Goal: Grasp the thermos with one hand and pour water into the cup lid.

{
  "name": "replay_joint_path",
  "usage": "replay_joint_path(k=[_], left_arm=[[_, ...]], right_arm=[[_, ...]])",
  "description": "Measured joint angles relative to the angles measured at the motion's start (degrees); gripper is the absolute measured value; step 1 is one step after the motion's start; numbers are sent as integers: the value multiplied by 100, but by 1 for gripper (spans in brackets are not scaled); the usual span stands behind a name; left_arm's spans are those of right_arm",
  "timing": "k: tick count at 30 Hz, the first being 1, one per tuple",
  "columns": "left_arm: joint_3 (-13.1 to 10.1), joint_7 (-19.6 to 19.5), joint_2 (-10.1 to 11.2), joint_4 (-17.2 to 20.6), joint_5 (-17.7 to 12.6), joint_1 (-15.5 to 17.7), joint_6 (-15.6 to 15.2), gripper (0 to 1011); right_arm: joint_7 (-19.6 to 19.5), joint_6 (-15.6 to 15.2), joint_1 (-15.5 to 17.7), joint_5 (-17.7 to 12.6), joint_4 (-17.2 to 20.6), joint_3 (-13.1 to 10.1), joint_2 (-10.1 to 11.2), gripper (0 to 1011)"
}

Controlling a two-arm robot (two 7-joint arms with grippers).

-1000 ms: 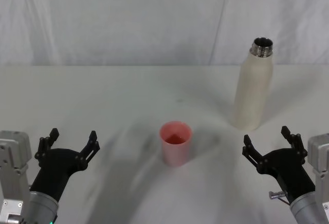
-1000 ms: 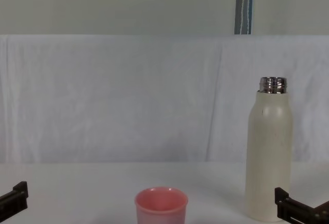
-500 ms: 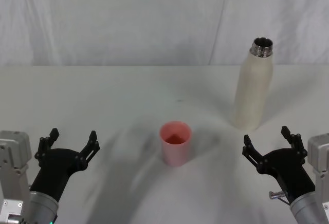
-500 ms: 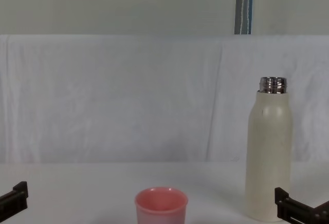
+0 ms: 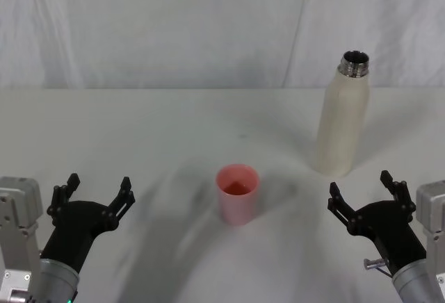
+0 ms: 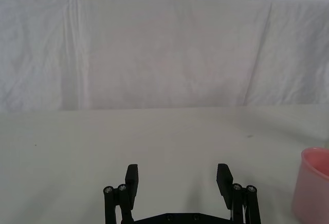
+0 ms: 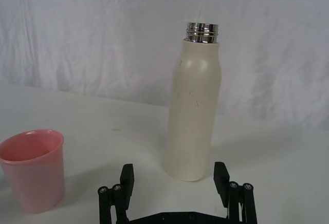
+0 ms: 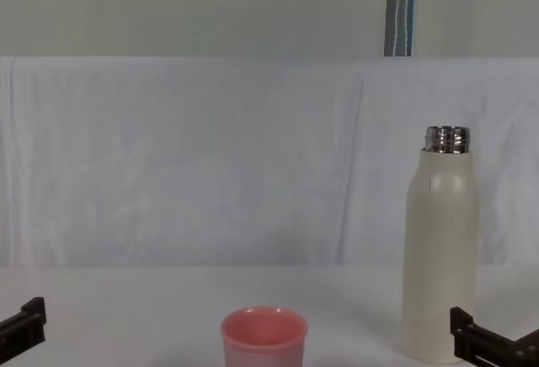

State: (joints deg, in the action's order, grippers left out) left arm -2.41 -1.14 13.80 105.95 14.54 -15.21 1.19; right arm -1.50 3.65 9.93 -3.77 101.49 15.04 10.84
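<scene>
Thermos: cream body, matte, smooth coating with a few faint specks; neck bare steel, threaded, glossy. Cup lid: pink plastic, smooth, satin sheen. Table: white, matte, smooth. Backdrop: white cloth, wrinkled, matte. Left gripper and right gripper: black matte plastic-looking fingers, small shiny pins at the joints; grey smooth housings behind.

- One thermos stood on the table.
- One cup lid stood there, pink.
- Two grippers were counted: one left gripper and one right gripper.
- One white cloth backdrop hung behind, apparently a single sheet; its folds made that uncertain.
</scene>
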Motion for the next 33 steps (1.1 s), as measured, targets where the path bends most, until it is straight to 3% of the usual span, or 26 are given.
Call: replay_joint_path(k=[12,16,33], left_arm=[[0,0,0,0,0,0,0,1001],[0,0,0,0,0,0,0,1001],[0,0,0,0,0,0,0,1001]], right_arm=[[347,13,-25,17,0,-94,-3,1000],[597,-23,-73,-123,10,-203,15,1000],[1166,-552,-633,-464,-184,-522,10,1000]])
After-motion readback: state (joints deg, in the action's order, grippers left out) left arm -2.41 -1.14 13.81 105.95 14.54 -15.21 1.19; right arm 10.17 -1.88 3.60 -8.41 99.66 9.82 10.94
